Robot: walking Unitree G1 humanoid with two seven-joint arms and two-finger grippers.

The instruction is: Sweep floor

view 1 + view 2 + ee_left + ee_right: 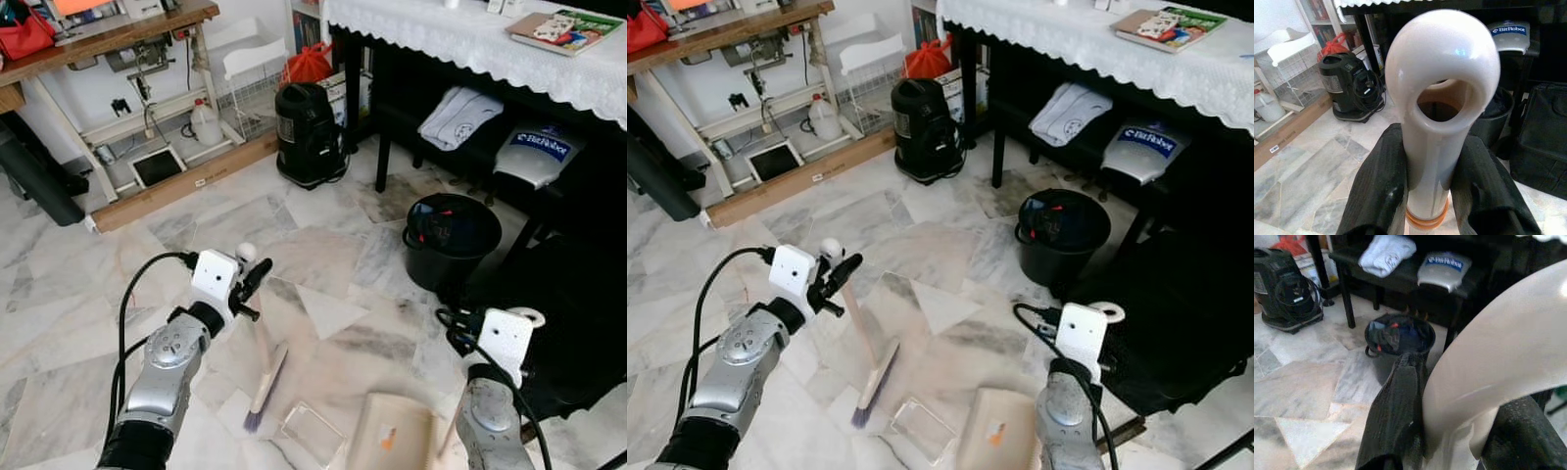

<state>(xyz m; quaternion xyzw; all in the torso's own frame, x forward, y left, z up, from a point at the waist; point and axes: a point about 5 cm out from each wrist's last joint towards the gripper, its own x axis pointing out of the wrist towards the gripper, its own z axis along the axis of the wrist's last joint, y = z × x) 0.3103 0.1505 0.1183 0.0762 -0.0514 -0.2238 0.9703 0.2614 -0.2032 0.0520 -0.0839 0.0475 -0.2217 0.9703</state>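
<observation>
The right gripper (pixel 1449 431) is cut off at the lower edge of the head views, yet its wrist view shows both black fingers (pixel 1396 416) clenched on the smooth cream handle of the dustpan (pixel 394 431), whose flat beige tray lies on the marble floor (pixel 78 284) well short of the bucket (pixel 451 238). The left gripper (pixel 1427 196) is clamped on the glossy white brush handle (pixel 1442 98), a rounded loop with a hole and an orange ring below; the brush (pixel 266 387) slants down, its dark bristles at the floor on the dustpan's left, farther from the bucket. A clear plastic sheet (pixel 312 431) lies between the bristles and the dustpan, hard to make out. The bucket is round and black, and its contents are too dark to identify. Behind the bucket, under the lace-edged tabletop (pixel 460 39), a grey cushion (pixel 534 157) reads "BitRobot", beside a folded white cloth (pixel 460 116). A black vacuum cleaner (pixel 309 132) stands to the left of the bucket, and a black bag (pixel 573 323) lies to its right.
</observation>
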